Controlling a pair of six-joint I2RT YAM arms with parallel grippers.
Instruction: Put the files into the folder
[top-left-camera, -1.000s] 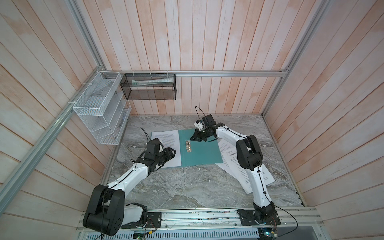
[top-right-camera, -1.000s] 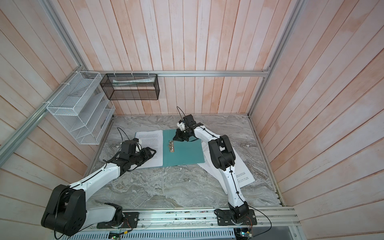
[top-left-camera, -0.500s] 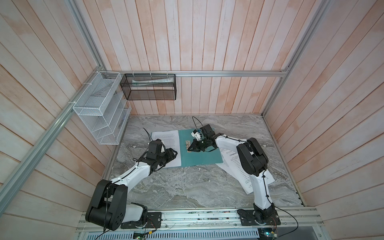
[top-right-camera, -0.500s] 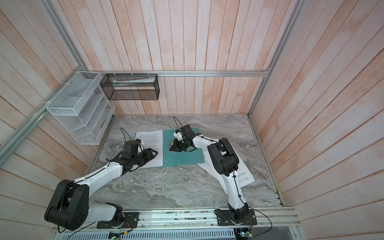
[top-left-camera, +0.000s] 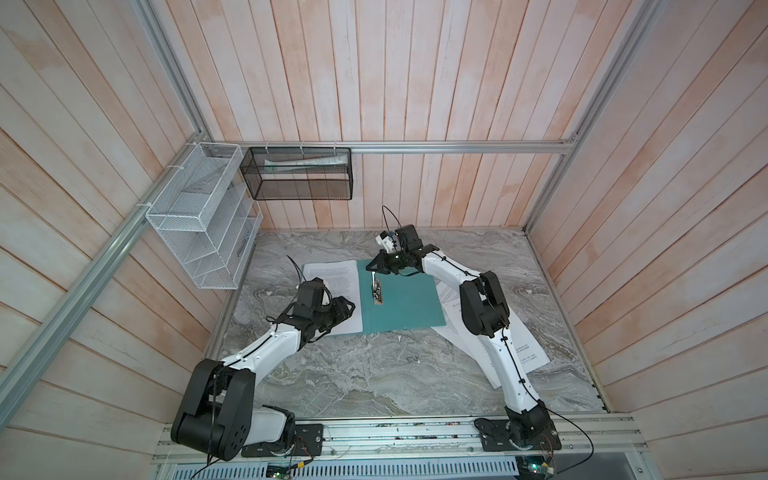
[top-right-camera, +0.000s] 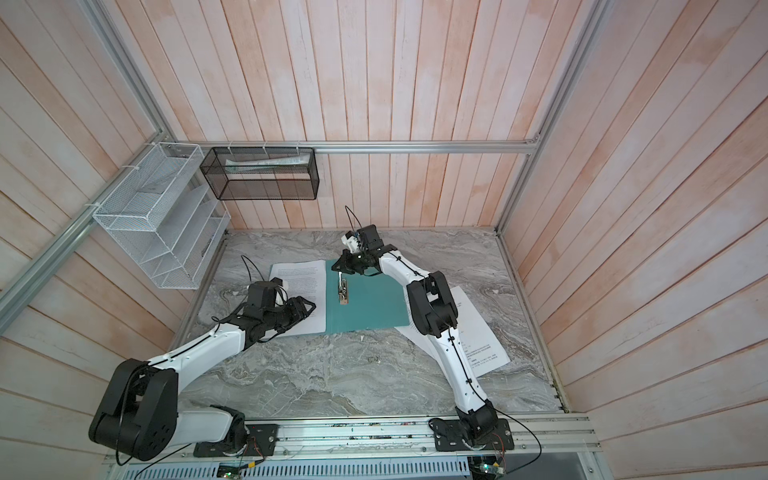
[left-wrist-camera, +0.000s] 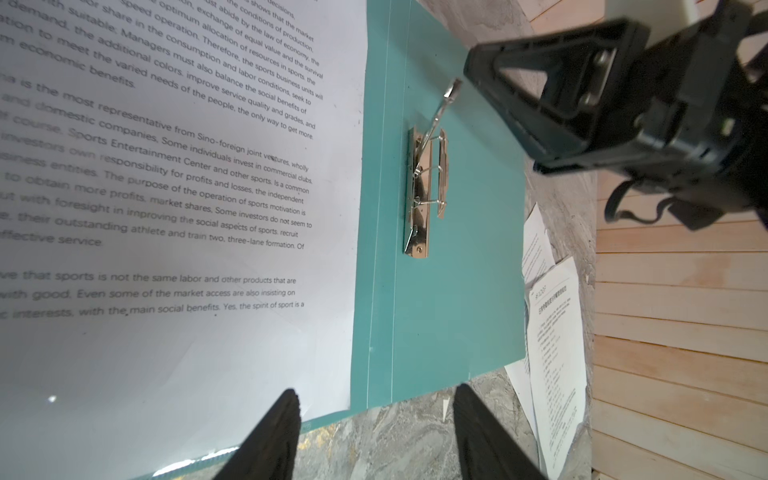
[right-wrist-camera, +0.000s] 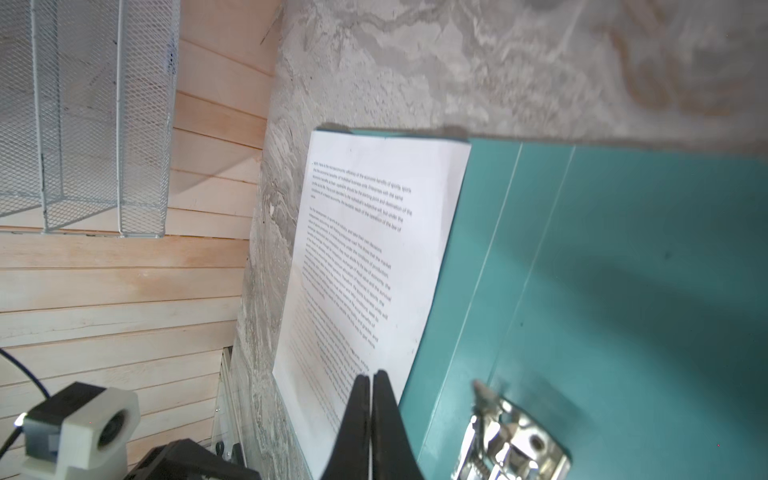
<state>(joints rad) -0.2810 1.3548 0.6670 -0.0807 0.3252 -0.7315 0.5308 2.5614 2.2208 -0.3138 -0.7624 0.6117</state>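
Left wrist view: the left gripper (left-wrist-camera: 376, 395) is half open and holds nothing, above the near edge of the folder (left-wrist-camera: 457, 291), which lies open on the table (top-left-camera: 374, 374). One sheet (left-wrist-camera: 166, 187) covers its left half; other sheets (top-left-camera: 524, 353) lie at its right. The right gripper (right-wrist-camera: 370, 376) is closed, empty, beside the clip (left-wrist-camera: 424, 191).

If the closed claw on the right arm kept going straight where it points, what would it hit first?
Most likely the printed sheet lying on the open folder: the shut right gripper points its tips at that sheet's edge beside the teal. Its height above is unclear.
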